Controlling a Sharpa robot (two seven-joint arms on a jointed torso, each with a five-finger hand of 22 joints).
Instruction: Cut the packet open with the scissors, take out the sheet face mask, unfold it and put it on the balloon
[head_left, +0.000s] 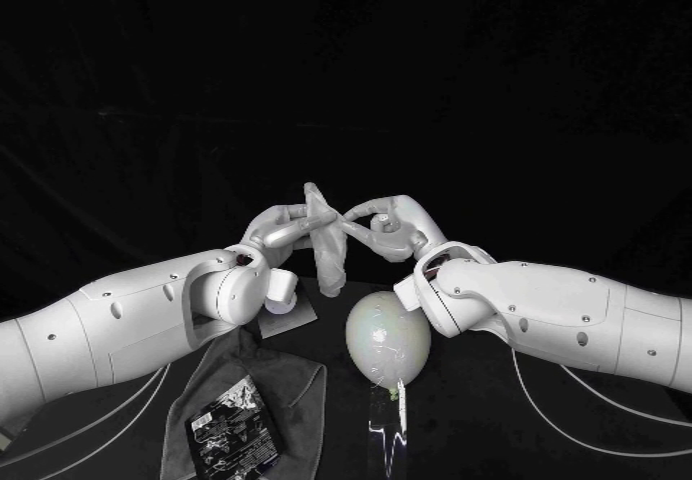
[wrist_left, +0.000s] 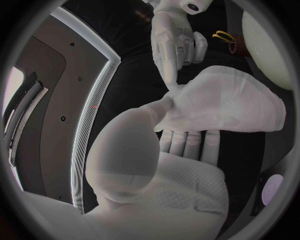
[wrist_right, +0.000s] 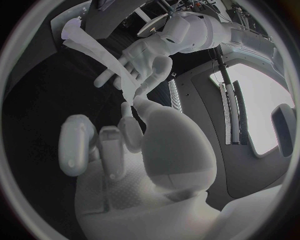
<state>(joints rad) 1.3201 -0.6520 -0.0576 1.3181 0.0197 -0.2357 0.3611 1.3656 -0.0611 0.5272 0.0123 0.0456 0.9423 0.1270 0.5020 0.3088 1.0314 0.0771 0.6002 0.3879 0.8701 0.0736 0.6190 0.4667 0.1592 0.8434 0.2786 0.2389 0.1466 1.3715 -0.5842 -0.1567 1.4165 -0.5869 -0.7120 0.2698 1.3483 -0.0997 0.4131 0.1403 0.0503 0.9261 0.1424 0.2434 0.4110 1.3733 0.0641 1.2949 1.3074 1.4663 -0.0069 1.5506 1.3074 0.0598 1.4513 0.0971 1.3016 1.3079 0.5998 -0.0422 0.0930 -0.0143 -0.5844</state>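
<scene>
The left hand and the right hand are each pinching the top of the face mask between thumb and fingers, lifting it between them. The thin, pale, limp sheet is hanging folded above the smooth, glossy, egg-shaped balloon. The dark printed packet is lying on a grey cloth.

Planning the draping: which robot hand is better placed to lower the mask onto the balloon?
Right, likely: the right robot hand holds the sheet face mask nearer above the balloon than the left robot hand.
</scene>
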